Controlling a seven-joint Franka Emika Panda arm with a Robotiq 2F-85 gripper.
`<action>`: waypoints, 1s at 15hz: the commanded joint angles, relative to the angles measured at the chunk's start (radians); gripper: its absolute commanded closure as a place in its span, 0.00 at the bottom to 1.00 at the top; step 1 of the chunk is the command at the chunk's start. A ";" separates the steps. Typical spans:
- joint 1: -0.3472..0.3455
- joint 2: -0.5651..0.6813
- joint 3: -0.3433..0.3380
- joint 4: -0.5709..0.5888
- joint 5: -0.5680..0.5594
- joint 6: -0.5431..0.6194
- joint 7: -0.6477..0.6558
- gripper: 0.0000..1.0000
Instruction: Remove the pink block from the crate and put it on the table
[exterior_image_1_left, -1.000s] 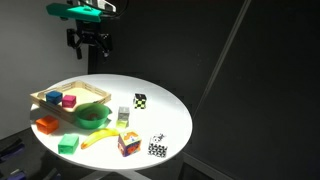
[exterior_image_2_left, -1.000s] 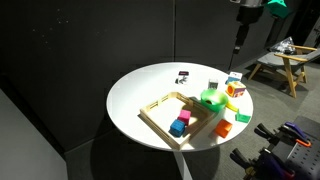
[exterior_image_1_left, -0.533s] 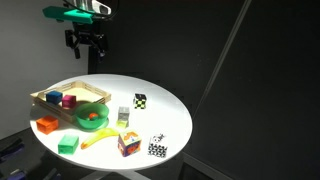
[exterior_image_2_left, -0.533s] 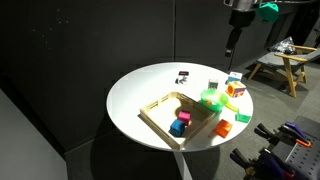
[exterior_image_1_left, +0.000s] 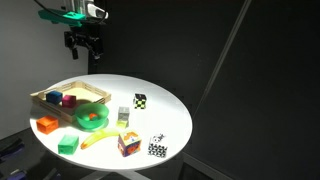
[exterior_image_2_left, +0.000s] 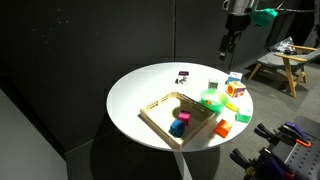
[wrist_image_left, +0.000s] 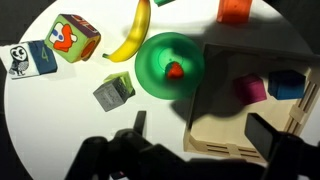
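Small magenta-pink cube (wrist_image_left: 250, 88) lies inside the shallow light-wood crate (wrist_image_left: 222, 135), beside a blue block (wrist_image_left: 288, 84), on the round white worktop (exterior_image_1_left: 165, 112); tool (exterior_image_1_left: 84, 55) released, fingers spread, well above, empty; black-and-white card (wrist_image_left: 30, 60) print illegible

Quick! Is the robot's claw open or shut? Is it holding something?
Gripper: open, holding nothing.

A green bowl (wrist_image_left: 150, 72) holding a small red piece (wrist_image_left: 175, 70) sits just beside a yellow banana (wrist_image_left: 130, 35). A multicoloured cube (wrist_image_left: 75, 37) lies on the banana's far side, and an orange block (wrist_image_left: 235, 10) lies apart.
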 joint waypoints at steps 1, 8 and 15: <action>0.000 0.014 0.006 0.035 0.056 -0.045 0.030 0.00; -0.004 0.004 0.007 0.011 0.064 -0.034 0.008 0.00; -0.001 0.007 0.006 0.014 0.072 -0.035 -0.002 0.00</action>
